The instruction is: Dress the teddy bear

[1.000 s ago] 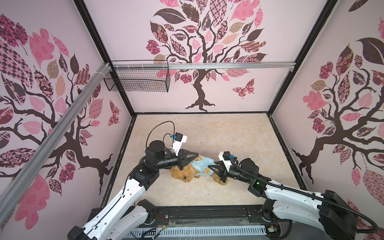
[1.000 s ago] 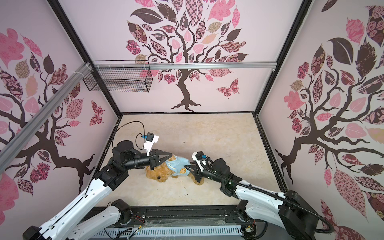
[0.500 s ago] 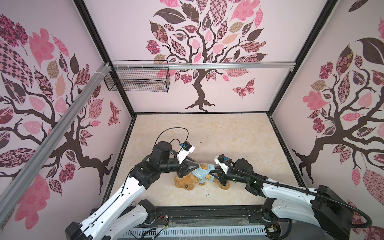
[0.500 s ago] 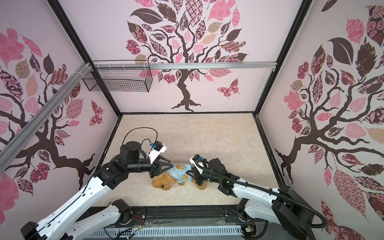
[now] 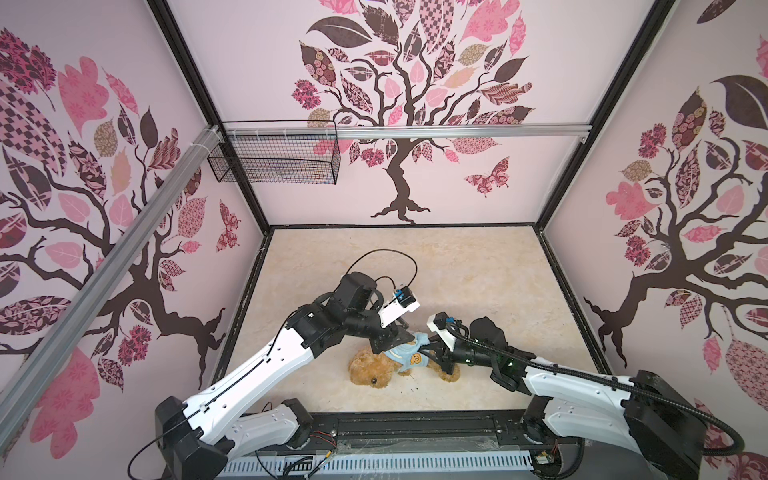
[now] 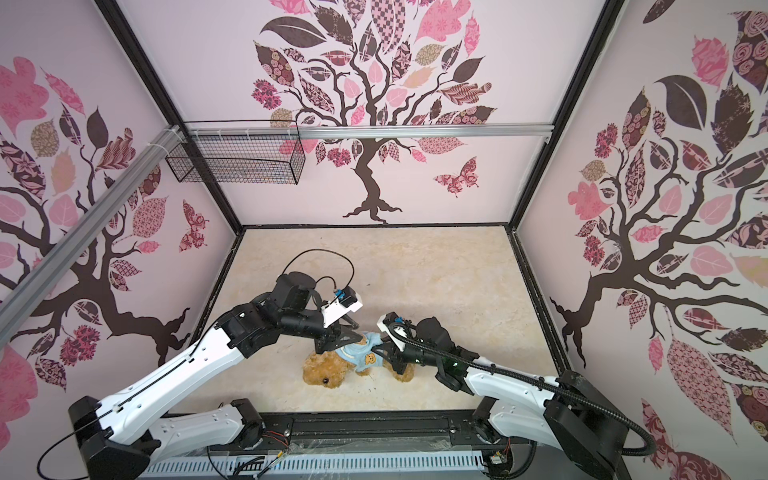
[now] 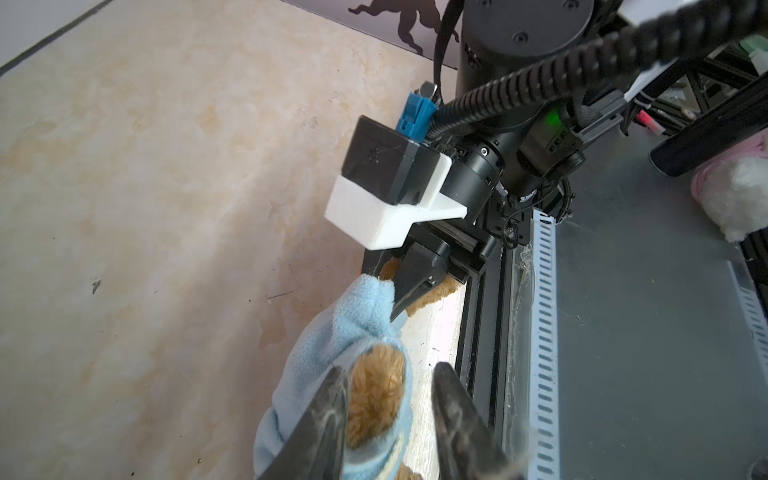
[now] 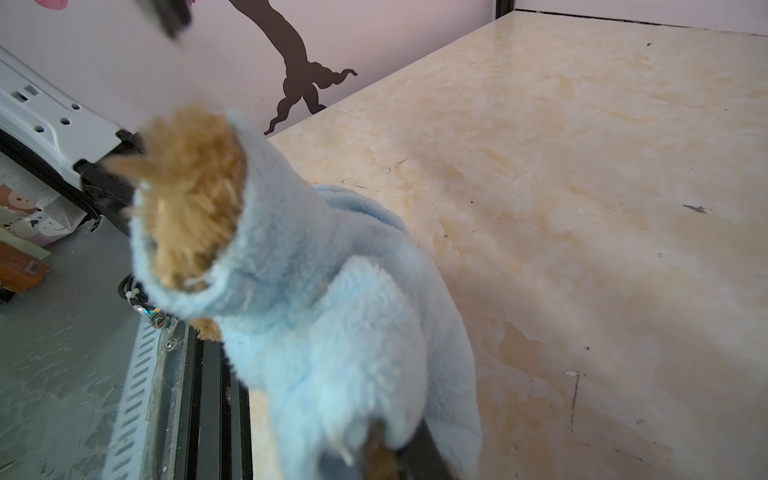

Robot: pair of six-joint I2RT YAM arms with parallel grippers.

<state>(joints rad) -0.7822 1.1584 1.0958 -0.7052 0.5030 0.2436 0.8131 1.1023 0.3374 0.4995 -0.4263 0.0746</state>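
The teddy bear [image 5: 370, 368] [image 6: 324, 370] lies near the floor's front edge, head to the left, with a light-blue shirt [image 5: 409, 359] [image 6: 361, 357] on its body. My left gripper [image 5: 401, 338] [image 7: 388, 411] is open at the bear's upper side. The bear's brown paw [image 7: 376, 395] pokes out of a sleeve between its fingers [image 7: 328, 415]; the other finger stands apart from it. My right gripper [image 5: 434, 351] [image 8: 386, 453] is shut on the shirt's edge at the bear's lower body. In the right wrist view the sleeve [image 8: 249, 232] stands up with the paw [image 8: 191, 195] in it.
A black frame rail [image 5: 415, 419] borders the floor just in front of the bear. A wire basket [image 5: 272, 160] hangs high at the back left. Patterned walls close the sides. The beige floor [image 5: 415, 266] stretches behind the arms.
My left gripper has gone from shut to open, its fingers now either side of the sleeved paw. The bear has shifted slightly toward the front edge. The right gripper keeps its hold.
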